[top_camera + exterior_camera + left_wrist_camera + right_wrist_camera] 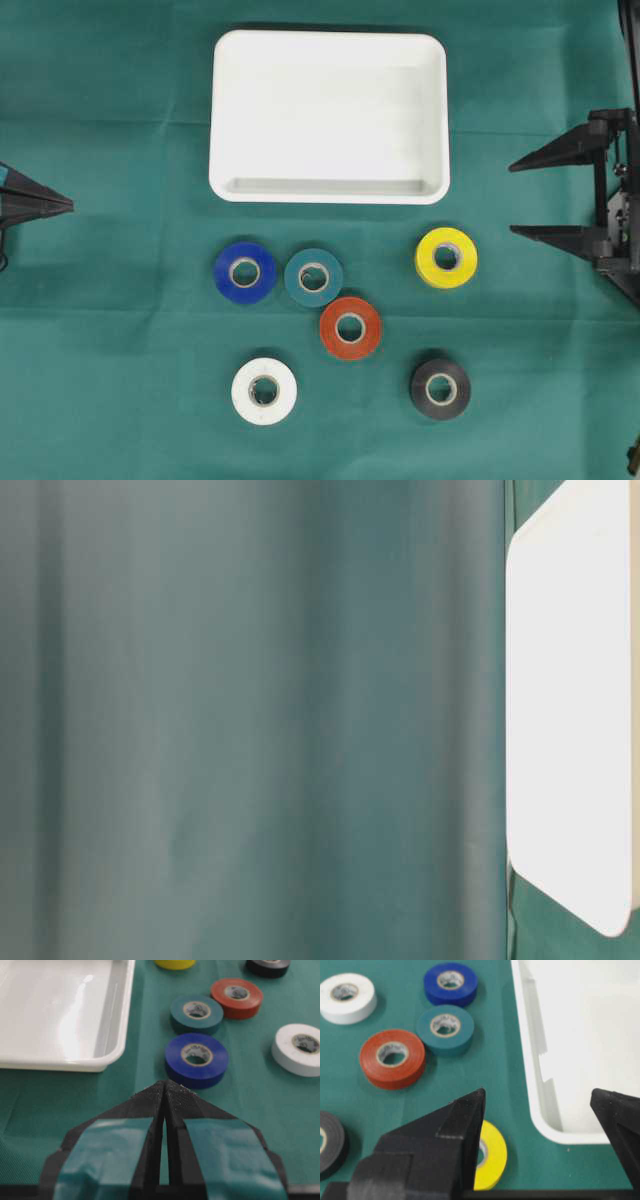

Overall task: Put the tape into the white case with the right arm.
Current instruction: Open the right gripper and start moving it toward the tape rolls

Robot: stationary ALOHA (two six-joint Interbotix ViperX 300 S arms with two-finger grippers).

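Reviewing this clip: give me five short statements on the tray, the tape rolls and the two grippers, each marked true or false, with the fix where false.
1. The white case holds no tape. True.
2. Six rolls lie on the green cloth. True.
3. The right gripper is shut on the yellow roll. False: its jaws stand wide apart and hold nothing; the yellow roll lies on the cloth.
4. The left gripper has its fingers together. True.
5. The white roll touches the red roll. False: they lie apart; the red roll sits against the teal roll.
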